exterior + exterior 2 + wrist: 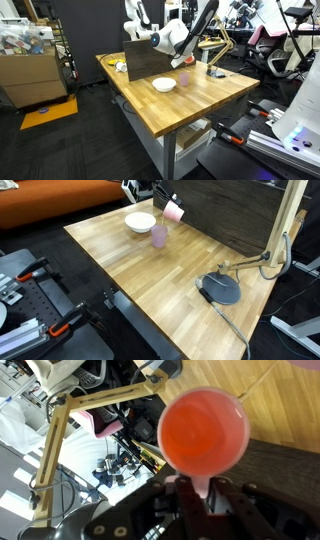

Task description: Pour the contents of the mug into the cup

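Wooden planks made up the table (150, 290), the biggest thing I had on screen, and I took the white bowl (140, 222) on it as my marker. A dark board (235, 210) stood upright on the tabletop behind the bowl. The white arm (172, 38) reached in front of that board and came down close to the bowl. Well apart from the bowl, toward the opposite end of the table, a desk lamp (283, 230) with a pale wooden frame rose from a round grey base (220, 288) that lay flat on the planks, with a dark cable running off from it.

The gripper (163, 198) hung in the air above and just beyond the bowl. Through the wrist camera I saw its dark fingers (228, 500) pressed together on a pink part at the mug's side, so it was pinching the mug.

The bowl itself sat upright on the wood, near the board.

The pink mug (173, 212) was off the table, tilted in the grip, higher than the bowl and just past the cup from it. On the wrist camera its round mouth (203, 432) faced the lens and glowed orange-red inside; I could not make out any contents.

The pale lilac cup (159, 236) stood upright on the table just beside the bowl, under the mug's lower edge. I could not tell whether the two touched.
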Robot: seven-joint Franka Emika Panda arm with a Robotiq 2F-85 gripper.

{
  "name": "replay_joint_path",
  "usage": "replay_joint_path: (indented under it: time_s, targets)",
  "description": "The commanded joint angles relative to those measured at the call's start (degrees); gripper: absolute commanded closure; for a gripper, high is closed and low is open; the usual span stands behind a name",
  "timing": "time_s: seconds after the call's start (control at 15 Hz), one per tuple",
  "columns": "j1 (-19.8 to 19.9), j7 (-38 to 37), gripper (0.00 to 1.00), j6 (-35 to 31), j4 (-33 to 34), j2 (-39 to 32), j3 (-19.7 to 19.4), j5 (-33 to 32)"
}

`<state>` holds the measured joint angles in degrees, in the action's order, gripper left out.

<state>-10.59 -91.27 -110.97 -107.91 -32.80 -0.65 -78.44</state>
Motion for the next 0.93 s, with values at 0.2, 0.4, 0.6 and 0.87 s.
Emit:
replay_joint_path:
  time_s: [0.2, 0.4, 0.6, 0.87]
  targets:
    - [0.6, -1.6, 0.96, 2.1, 0.5, -0.8, 1.1, -2.4]
    - [0.8, -1.9, 0.96, 2.2, 0.5, -0.8, 1.3, -2.9]
    - [1.3, -1.5, 0.96, 1.8, 0.6, -0.7, 1.5, -2.2]
    - [2.8, -0.3, 0.96, 0.7, 1.5, -0.8, 1.5, -0.8]
